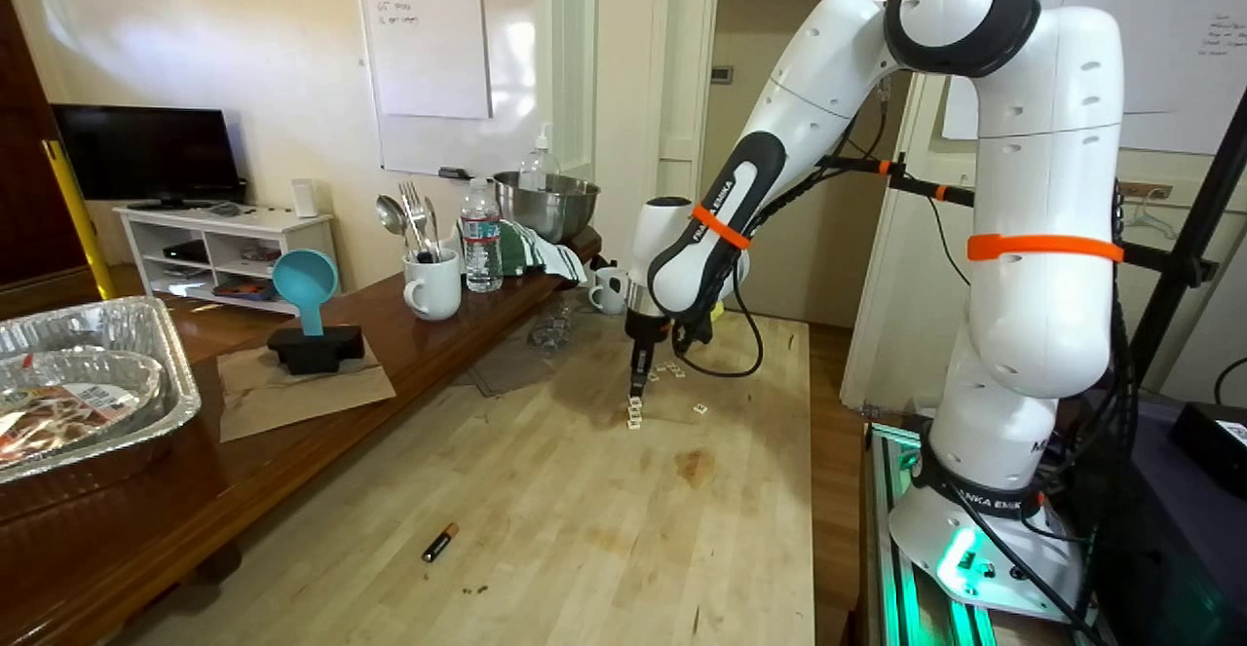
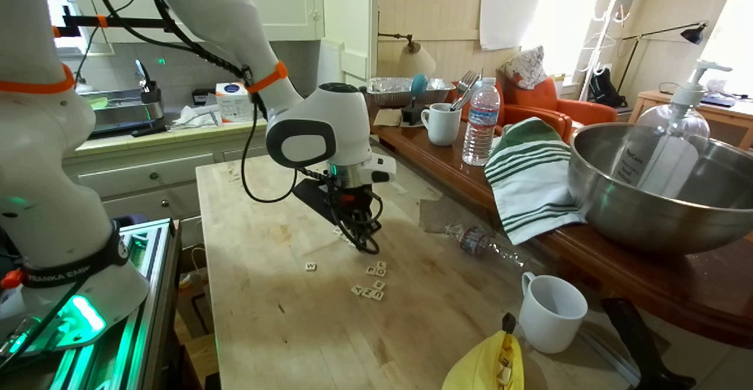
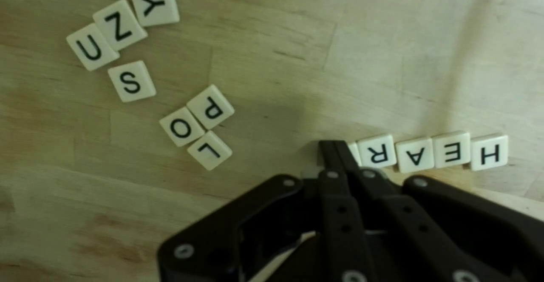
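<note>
The black gripper is pointing down at the wooden tabletop, its two fingers pressing flat together, holding nothing. The tips are standing right at the end of a row of letter tiles. In the wrist view a half-hidden tile is peeking out just right of them; I can't tell whether they are touching it. Farther right the row is running on, slightly crooked, through the R, A, E and H.

Left of the fingers, P, O and L are huddling together. Beyond them, farther left, S is lying just beside a slanting line of U, Z and Y.

In an exterior view the W is lying alone, left of those clusters, while at the near right a yellow pouch is sitting beside a white mug. In an exterior view a battery is lying near left, well apart from the tiles.
</note>
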`<action>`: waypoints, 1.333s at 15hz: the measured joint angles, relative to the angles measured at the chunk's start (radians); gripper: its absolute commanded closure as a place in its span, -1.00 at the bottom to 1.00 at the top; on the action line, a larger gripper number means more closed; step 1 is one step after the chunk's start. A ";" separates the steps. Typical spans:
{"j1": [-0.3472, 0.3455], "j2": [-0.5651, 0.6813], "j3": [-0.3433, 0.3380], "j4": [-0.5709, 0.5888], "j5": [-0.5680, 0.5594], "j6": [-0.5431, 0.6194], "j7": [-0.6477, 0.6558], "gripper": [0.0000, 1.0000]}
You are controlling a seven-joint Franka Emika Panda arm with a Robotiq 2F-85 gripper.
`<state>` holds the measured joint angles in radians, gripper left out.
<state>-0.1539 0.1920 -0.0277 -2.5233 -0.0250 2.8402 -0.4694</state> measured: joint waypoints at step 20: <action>0.016 -0.084 0.052 -0.060 0.021 0.000 -0.022 1.00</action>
<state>-0.1383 0.1075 0.0239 -2.5834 -0.0040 2.8402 -0.4910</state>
